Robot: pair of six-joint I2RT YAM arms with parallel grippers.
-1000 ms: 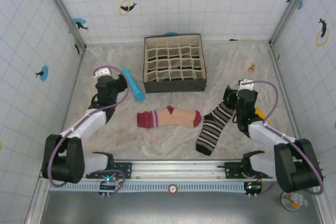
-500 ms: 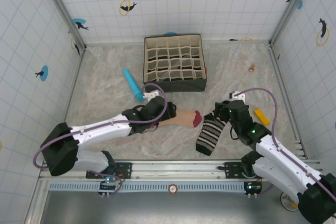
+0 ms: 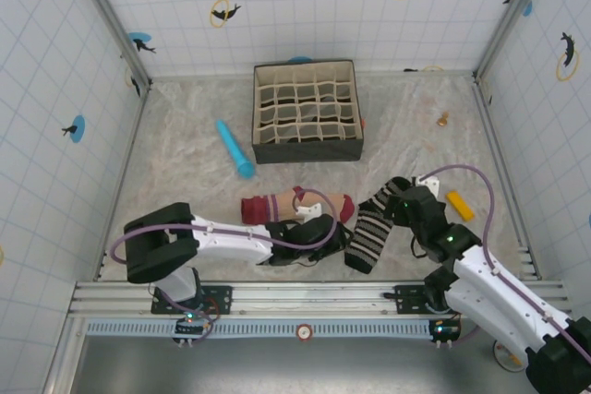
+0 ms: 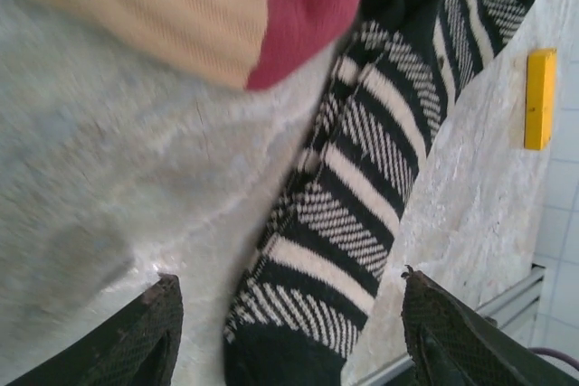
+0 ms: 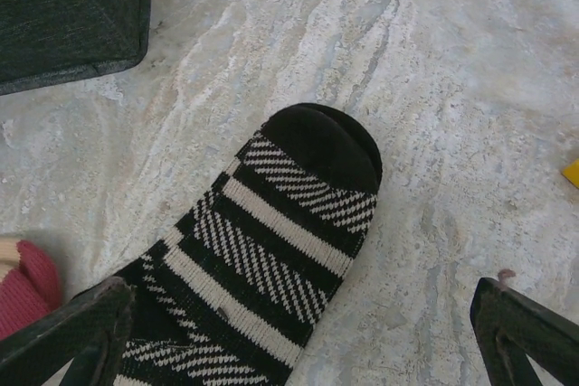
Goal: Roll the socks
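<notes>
The black-and-white striped sock (image 3: 374,228) lies slanted right of centre, toe at the far end. The peach sock (image 3: 297,204) with maroon toe and striped cuff lies flat to its left. My left gripper (image 3: 339,241) is low over the striped sock's near black end (image 4: 298,332). It is open, and its dark fingers (image 4: 136,336) stand either side of that end without touching it. The peach sock's maroon toe (image 4: 308,15) lies just beyond. My right gripper (image 3: 400,202) hovers open over the striped sock's black toe (image 5: 318,144), with its fingers (image 5: 72,332) wide apart.
A fabric divider box (image 3: 307,110) stands at the back centre, and its corner (image 5: 72,15) is close to the right gripper. A blue cylinder (image 3: 235,148) lies left of the box. A yellow block (image 3: 459,205) sits right of the striped sock, and a small brown item (image 3: 443,119) lies farther back.
My left arm swung from over the peach sock rightward and nearer, to the striped sock's near end, and its jaws narrowed. The right gripper stayed over the toe end.
</notes>
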